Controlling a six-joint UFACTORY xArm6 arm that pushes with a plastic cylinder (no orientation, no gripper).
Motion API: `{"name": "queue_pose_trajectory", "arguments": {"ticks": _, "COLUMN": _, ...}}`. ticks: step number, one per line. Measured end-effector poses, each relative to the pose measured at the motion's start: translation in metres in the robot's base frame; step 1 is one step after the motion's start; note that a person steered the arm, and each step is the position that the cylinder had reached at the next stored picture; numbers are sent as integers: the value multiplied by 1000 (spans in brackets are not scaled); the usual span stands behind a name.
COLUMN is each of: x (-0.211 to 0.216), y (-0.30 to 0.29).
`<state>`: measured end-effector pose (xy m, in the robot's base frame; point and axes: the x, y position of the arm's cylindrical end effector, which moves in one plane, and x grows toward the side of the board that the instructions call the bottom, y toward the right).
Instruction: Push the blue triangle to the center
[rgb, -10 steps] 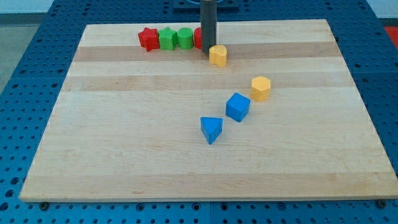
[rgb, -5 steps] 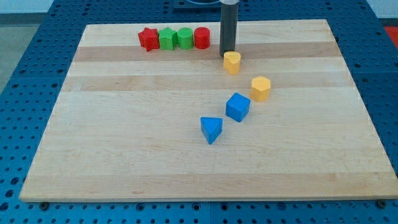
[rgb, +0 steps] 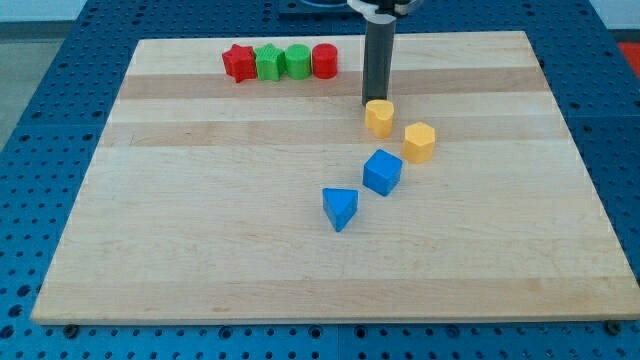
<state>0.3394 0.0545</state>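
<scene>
The blue triangle (rgb: 340, 208) lies on the wooden board (rgb: 200, 200) a little below the board's middle. A blue cube (rgb: 382, 172) sits just up and to the right of it. My tip (rgb: 375, 103) is at the top edge of a small yellow block (rgb: 379, 118), touching it. It is well above and to the right of the blue triangle. A yellow hexagonal block (rgb: 419, 142) lies to the right of the small yellow one.
A row of blocks stands near the board's top edge: a red star (rgb: 238, 62), a green block (rgb: 268, 62), a green cylinder (rgb: 297, 61) and a red cylinder (rgb: 324, 61). A blue pegboard (rgb: 40, 120) surrounds the board.
My tip has moved right and down, pushing the small yellow block from beside the red cylinder toward the yellow hexagon. The blue blocks have not moved.
</scene>
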Motion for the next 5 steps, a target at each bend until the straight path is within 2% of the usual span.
{"name": "queue_pose_trajectory", "arguments": {"ticks": 3, "x": -1, "y": 46}}
{"name": "queue_pose_trajectory", "arguments": {"ticks": 5, "x": 17, "y": 47}}
